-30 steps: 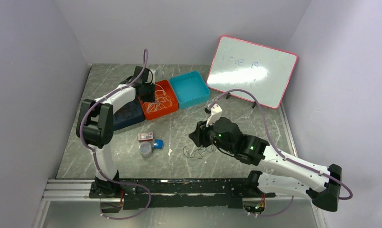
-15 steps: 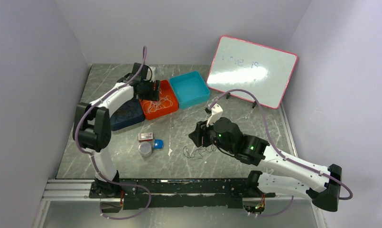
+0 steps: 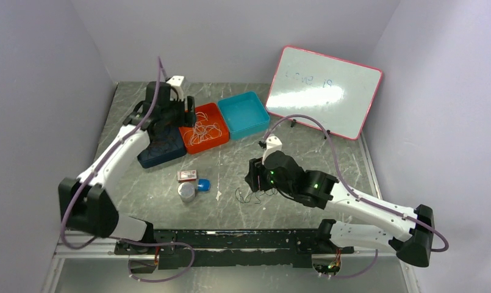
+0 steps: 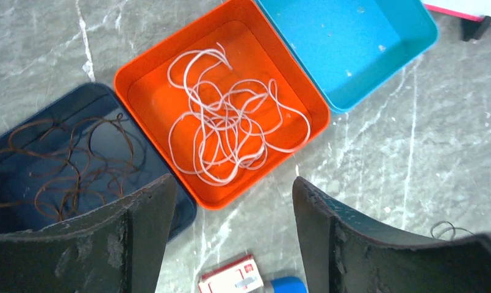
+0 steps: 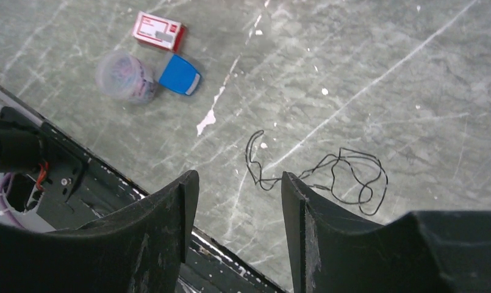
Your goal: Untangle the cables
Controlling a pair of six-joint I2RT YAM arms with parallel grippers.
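Observation:
A white cable lies in loose loops inside the orange tray, seen from above as white cable. A thin brownish cable is coiled in the navy tray. A black cable squiggles on the bare table, also visible as black cable. My left gripper hovers above the orange tray's far left corner, open and empty; from above the left gripper sits between the navy and orange trays. My right gripper is open and empty just left of the black cable, over it at right gripper.
An empty teal tray stands right of the orange one. A red-and-white small box, a blue cap and a clear jar sit mid-table. A whiteboard leans at the back right. The black rail runs along the near edge.
My left gripper opened and rose away from the orange tray, moving back and left; the white cable stays in the tray. My right gripper's jaws spread a little wider.

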